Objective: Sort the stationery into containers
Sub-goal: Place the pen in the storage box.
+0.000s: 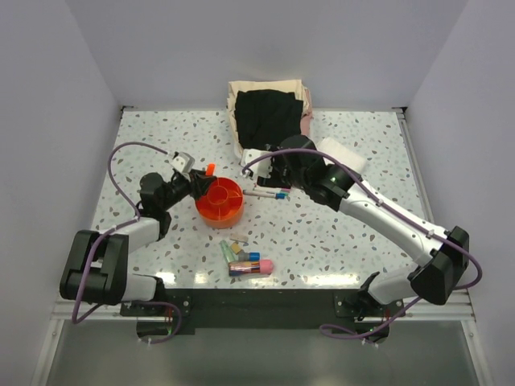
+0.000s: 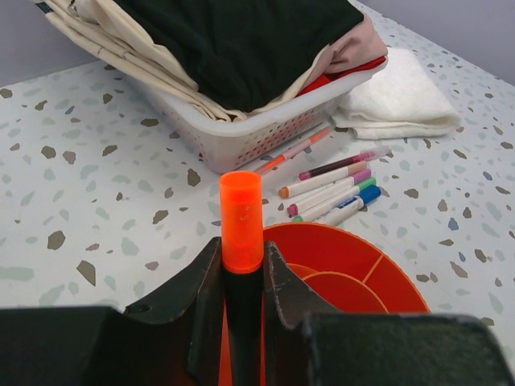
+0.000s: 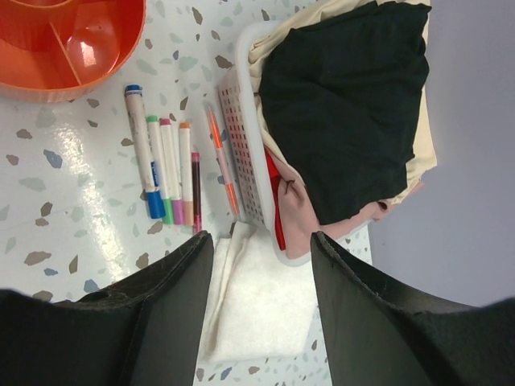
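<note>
Presently the left gripper (image 2: 241,269) is pinching the black-and-orange marker (image 2: 241,213) between both fingers, with the orange cap protruding past the fingertips, at the left rim of the orange tray (image 2: 378,277). The right gripper (image 3: 261,245) is about half open and holds nothing; it hangs over a row of pens (image 3: 169,169) lying between the tray and the white basket (image 3: 245,137). Further stationery (image 1: 245,259) lies on the tray's near side.
</note>
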`<action>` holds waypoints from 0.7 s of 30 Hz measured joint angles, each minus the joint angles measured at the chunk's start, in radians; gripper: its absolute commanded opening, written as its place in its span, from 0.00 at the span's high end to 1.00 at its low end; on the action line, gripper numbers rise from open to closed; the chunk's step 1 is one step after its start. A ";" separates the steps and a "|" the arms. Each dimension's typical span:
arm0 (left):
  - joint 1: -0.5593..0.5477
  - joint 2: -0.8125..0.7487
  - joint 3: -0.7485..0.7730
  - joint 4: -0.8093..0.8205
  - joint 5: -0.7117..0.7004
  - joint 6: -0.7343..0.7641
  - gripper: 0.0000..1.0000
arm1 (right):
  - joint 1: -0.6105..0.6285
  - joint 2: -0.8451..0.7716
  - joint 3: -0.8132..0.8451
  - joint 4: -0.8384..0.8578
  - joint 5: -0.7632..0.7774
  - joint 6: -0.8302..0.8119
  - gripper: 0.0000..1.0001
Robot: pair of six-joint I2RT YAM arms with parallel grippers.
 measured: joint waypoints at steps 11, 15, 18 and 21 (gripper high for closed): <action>0.007 0.053 0.000 0.024 -0.072 -0.019 0.85 | 0.000 0.031 0.002 -0.002 0.000 0.014 0.45; 0.007 0.068 0.001 0.018 -0.089 -0.027 0.64 | 0.000 0.034 0.002 -0.002 0.000 0.013 0.45; 0.007 0.068 0.005 0.007 -0.091 -0.038 0.59 | 0.000 0.034 0.002 -0.001 0.000 0.013 0.44; 0.010 0.065 0.012 -0.005 -0.092 -0.044 0.56 | 0.000 0.034 0.001 0.001 0.000 0.014 0.44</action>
